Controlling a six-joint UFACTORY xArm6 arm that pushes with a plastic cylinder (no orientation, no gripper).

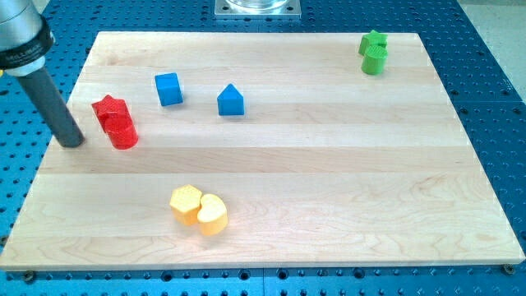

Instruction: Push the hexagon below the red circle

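Note:
A yellow hexagon [186,203] lies near the view's bottom, left of centre, touching a yellow heart-like block [213,215] on its right. A red circle [122,131] sits at the left side of the board, touching a red star [108,109] just above it. My tip [72,142] rests on the board's left edge, just left of the red circle and well up and left of the hexagon.
A blue cube [168,89] and a blue house-shaped block [231,100] lie in the upper middle. Two green blocks [374,52] sit together at the top right corner. The wooden board [329,181] lies on a blue perforated table.

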